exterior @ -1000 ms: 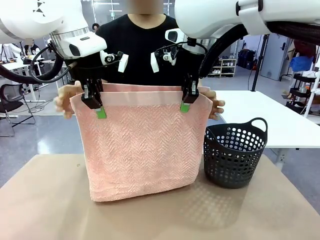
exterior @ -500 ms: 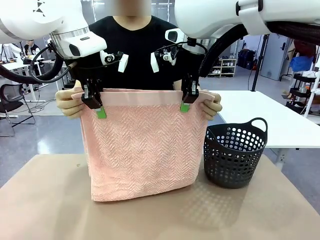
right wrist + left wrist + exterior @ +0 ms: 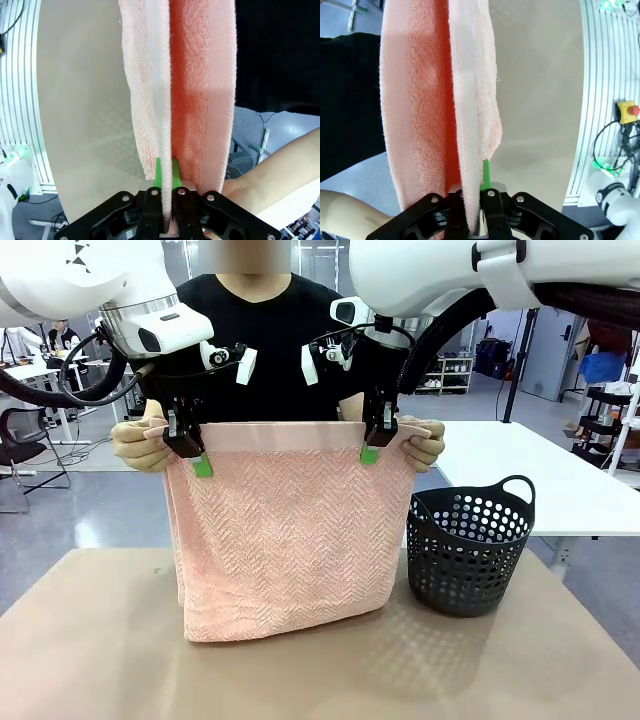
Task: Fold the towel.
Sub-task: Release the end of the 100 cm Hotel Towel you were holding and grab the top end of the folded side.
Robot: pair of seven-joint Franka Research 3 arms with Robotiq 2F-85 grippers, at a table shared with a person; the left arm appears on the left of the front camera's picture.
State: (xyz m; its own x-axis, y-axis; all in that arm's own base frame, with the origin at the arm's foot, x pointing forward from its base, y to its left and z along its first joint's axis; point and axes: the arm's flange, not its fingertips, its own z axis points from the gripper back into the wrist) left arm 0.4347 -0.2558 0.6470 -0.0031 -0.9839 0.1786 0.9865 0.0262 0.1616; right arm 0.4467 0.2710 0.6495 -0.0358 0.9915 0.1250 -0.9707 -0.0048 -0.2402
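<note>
From the front, the towel [image 3: 285,540] hangs upright above the tan table [image 3: 90,640], doubled over, with its lower edge down at the tabletop. The left gripper [image 3: 195,455] and right gripper [image 3: 375,445] are each clamped on the plain band along its top edge. The person pinches the top corners, one hand [image 3: 140,445] just outside the left gripper and the other hand [image 3: 425,443] just outside the right. A dark basket [image 3: 468,550] stands on the table just beside the towel, on the robot's right. In the left wrist view, the left gripper [image 3: 475,200] has its fingers pressed tight on the towel [image 3: 430,100], whose layers hang away toward the table. In the right wrist view, the right gripper [image 3: 164,190] likewise pinches the towel [image 3: 200,90], with the person's forearm [image 3: 270,175] close by.
</note>
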